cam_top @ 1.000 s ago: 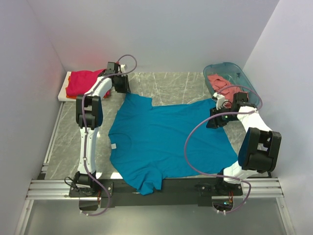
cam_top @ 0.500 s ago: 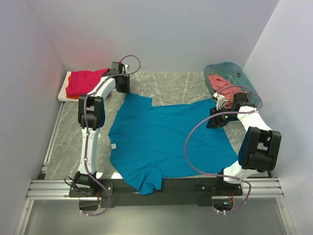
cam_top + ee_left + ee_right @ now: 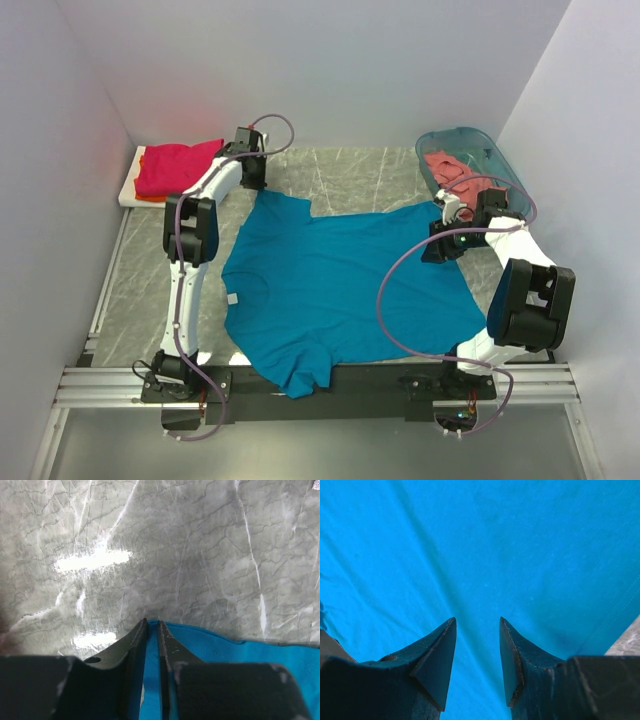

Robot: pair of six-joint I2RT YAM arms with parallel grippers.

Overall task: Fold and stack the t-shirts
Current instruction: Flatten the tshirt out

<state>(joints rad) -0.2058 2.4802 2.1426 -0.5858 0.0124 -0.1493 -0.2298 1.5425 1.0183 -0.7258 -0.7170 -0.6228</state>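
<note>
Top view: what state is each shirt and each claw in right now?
teal shirt: spread flat on the table.
red shirt: folded, on the board.
pink shirt: crumpled in the basket.
left gripper: nearly shut, teal shirt's edge between its fingers.
right gripper: open, over the teal shirt.

Free table [image 3: 350, 170] beyond teal shirt [image 3: 340, 280], basket [image 3: 492, 150] far right, shirt stack [image 3: 175, 168] far left

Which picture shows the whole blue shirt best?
The top view: the whole teal-blue t-shirt lies spread out there. The left wrist view shows only one corner; the right wrist view shows just plain blue cloth.
</note>
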